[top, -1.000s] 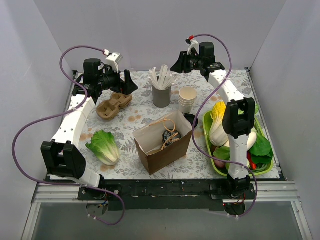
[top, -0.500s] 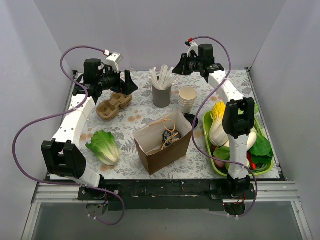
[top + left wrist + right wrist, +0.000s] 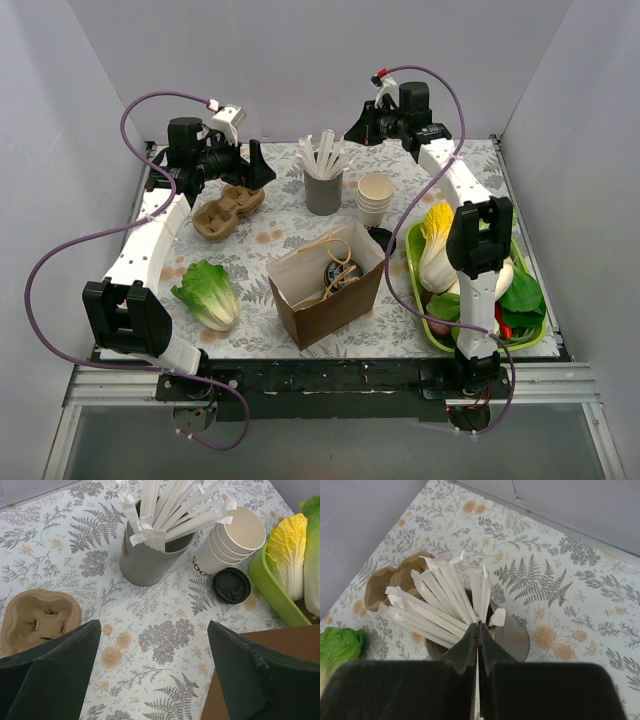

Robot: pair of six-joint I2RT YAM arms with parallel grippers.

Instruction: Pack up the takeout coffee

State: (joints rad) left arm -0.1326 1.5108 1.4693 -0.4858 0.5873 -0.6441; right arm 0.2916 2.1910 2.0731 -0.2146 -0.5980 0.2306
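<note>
The takeout coffee (image 3: pixel 333 273) shows only as a round black lid deep inside the open brown paper bag (image 3: pixel 322 305); the cup under it is hidden. My right gripper (image 3: pixel 352 128) (image 3: pixel 479 625) hangs over the grey cup (image 3: pixel 323 192) (image 3: pixel 516 641) of white sticks (image 3: pixel 445 602). Its jaws are pressed together on the top of one upright white stick. Off to the left, my left gripper (image 3: pixel 257 166) (image 3: pixel 154 626) stands wide open above bare tablecloth, with nothing between its fingers.
A stack of lidless cream cups (image 3: pixel 375 196) (image 3: pixel 236 534) and a loose black lid (image 3: pixel 231 585) lie beside the grey cup. A cardboard cup carrier (image 3: pixel 228 208) (image 3: pixel 36 620) sits back left, a lettuce (image 3: pixel 208 292) front left, a green tray (image 3: pixel 414 285) of vegetables right.
The right gripper's jaws have closed from half open to shut above the cup of sticks. The left arm has stayed where it was.
</note>
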